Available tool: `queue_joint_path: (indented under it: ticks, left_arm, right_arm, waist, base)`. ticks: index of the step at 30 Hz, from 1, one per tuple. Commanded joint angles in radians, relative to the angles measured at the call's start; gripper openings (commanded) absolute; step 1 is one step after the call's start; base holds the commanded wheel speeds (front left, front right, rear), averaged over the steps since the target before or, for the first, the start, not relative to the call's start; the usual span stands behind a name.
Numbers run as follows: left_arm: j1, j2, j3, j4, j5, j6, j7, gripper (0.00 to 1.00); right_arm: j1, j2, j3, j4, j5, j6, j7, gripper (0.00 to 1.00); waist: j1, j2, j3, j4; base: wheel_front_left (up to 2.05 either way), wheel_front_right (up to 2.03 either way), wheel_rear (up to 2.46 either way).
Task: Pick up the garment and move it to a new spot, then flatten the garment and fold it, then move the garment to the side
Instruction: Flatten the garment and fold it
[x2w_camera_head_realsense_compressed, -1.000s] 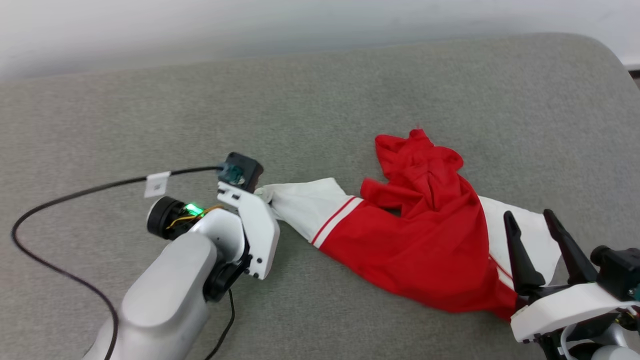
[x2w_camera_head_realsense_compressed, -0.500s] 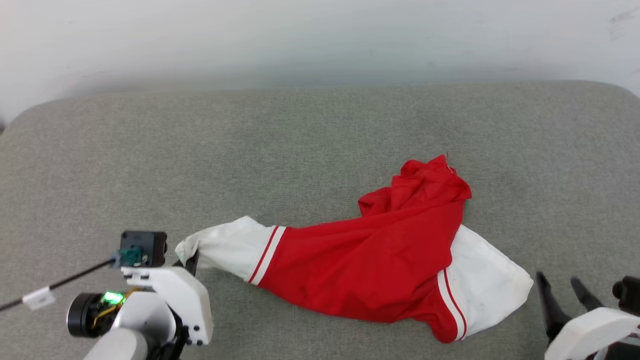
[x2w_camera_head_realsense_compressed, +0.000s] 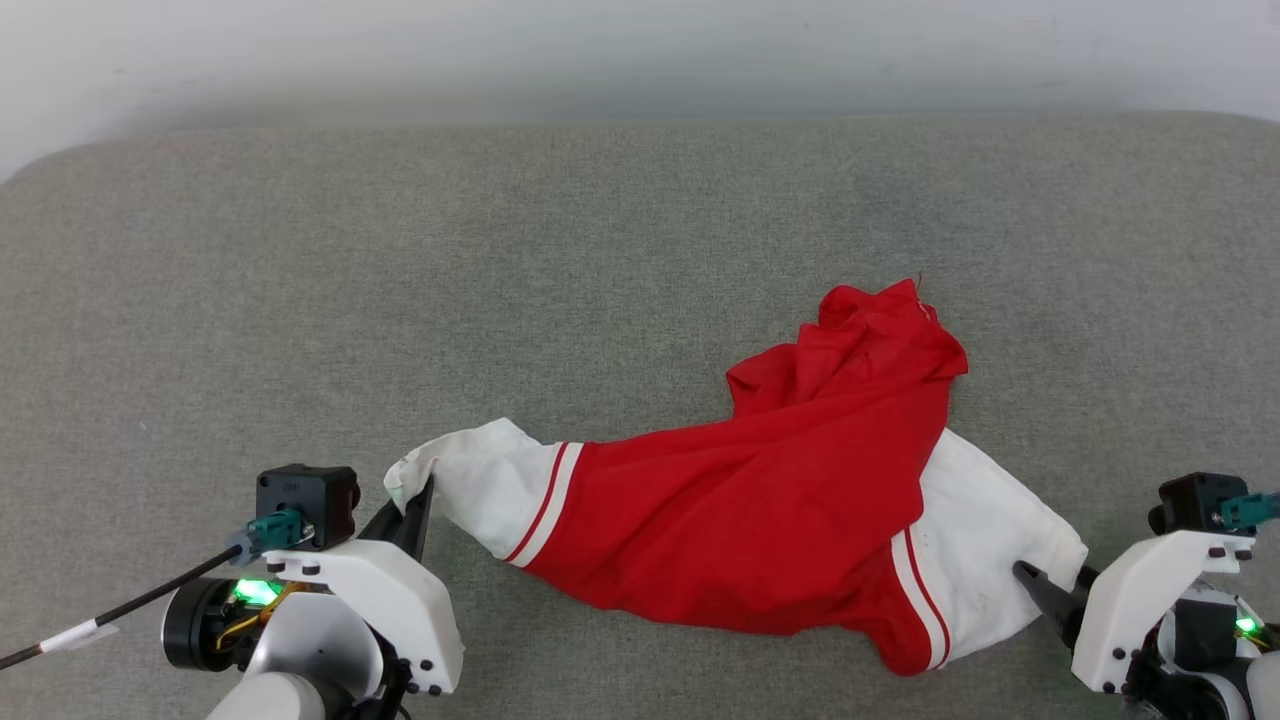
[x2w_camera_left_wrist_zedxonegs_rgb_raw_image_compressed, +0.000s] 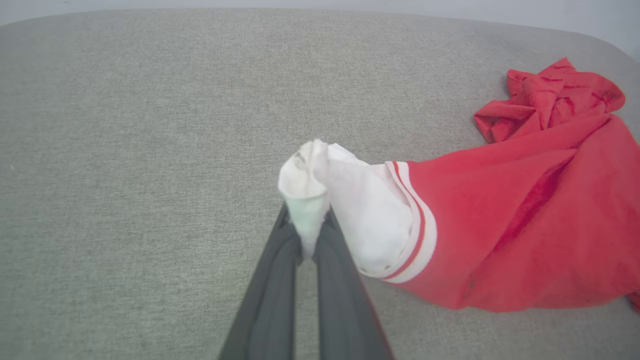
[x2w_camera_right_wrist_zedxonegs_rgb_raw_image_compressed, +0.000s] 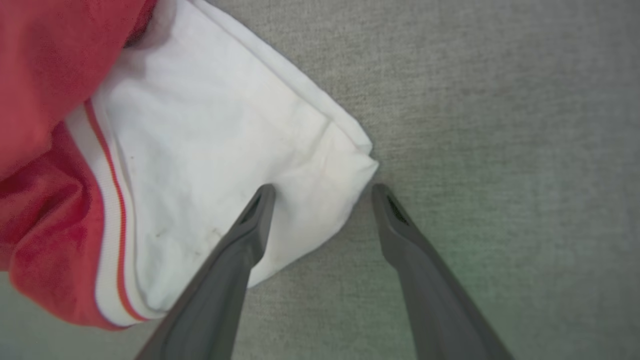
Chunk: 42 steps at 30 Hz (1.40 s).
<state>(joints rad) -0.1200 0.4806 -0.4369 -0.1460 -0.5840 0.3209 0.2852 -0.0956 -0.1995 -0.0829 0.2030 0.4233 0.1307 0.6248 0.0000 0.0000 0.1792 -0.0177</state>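
Pinching garment (x2w_camera_head_realsense_compressed: 760, 530) sleeve end in clenched left claw (x2w_camera_left_wrist_zedxonegs_rgb_raw_image_compressed: 309, 235), right claw (x2w_camera_right_wrist_zedxonegs_rgb_raw_image_compressed: 324, 191) spread astride opposite sleeve

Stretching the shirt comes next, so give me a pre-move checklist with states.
1. Left fingers shut on one white sleeve end of the bright red soft fabric shirt: ok.
2. Right fingers open: ok.
3. Right fingers straddle the corner of the other white sleeve end: ok.
4. Right fingers touching that cloth: cannot tell.
5. Shirt body flat on the grey woven surface: not ok, bunched.
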Motion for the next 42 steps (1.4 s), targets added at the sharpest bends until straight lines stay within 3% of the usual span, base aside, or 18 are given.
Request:
queue_joint_path:
  ticks: [1,4,5,6,12,18,26,32,35,42]
  left_arm:
    - [-0.015,-0.005,-0.001,-0.001,0.008,-0.004,-0.010,0.00]
    - [-0.025,-0.010,-0.005,0.004,0.007,-0.010,-0.019,0.00]
    - [-0.027,-0.011,-0.005,0.007,0.004,-0.010,-0.022,0.00]
    - [-0.028,-0.012,-0.005,0.009,0.003,-0.013,-0.026,0.00]
    - [-0.018,-0.023,0.006,0.029,-0.022,-0.027,-0.051,0.00]
    - [-0.040,-0.008,0.044,0.013,-0.028,-0.038,-0.100,0.00]
    - [-0.195,0.019,0.073,0.020,-0.015,-0.082,-0.104,0.00]
    - [-0.415,0.016,0.083,0.127,-0.003,-0.135,-0.103,0.00]
    - [-0.580,-0.005,0.077,0.223,0.013,-0.180,-0.119,0.00]
    - [-0.847,-0.033,0.078,0.376,0.046,-0.226,-0.165,0.00]
  right_arm:
    - [-0.028,-0.007,0.023,0.047,0.018,0.000,0.028,1.00]
    - [-0.043,-0.013,0.062,0.121,0.035,0.000,0.085,0.99]
    - [-0.045,-0.015,0.074,0.138,0.038,0.000,0.096,0.44]
    - [-0.050,-0.015,0.080,0.152,0.048,0.000,0.104,0.00]
    - [-0.085,-0.055,0.096,0.125,0.050,0.000,0.056,0.00]
    - [-0.098,-0.095,0.087,-0.016,0.023,0.000,0.024,0.00]
    - [-0.171,-0.110,0.059,-0.173,-0.049,0.000,-0.017,0.00]
    - [-0.344,-0.101,0.072,-0.205,-0.082,0.000,-0.040,0.00]
    - [-0.484,-0.100,0.079,-0.171,-0.087,0.000,-0.072,0.00]
    - [-0.726,-0.095,0.086,-0.101,-0.077,0.000,-0.137,0.00]
  waist:
    - [0.0000,0.0000,0.014,0.007]
    - [0.0000,0.0000,0.022,0.012]
    - [0.0000,0.0000,0.024,0.013]
    - [0.0000,0.0000,0.025,0.014]
    - [0.0000,0.0000,0.002,0.010]
    - [0.0000,0.0000,-0.054,-0.008]
    - [0.0000,0.0000,-0.093,-0.027]
    - [0.0000,0.0000,-0.082,-0.051]
    - [0.0000,0.0000,-0.040,-0.063]
    - [0.0000,0.0000,0.063,-0.076]
  base:
    - [0.00,0.00,0.00]
    - [0.00,0.00,0.00]
    - [0.00,0.00,0.00]
    - [0.00,0.00,0.00]
    - [0.00,0.00,0.00]
    - [0.00,0.00,0.00]
    - [0.00,0.00,0.00]
    - [0.00,0.00,0.00]
    - [0.00,0.00,0.00]
    - [0.00,0.00,0.00]
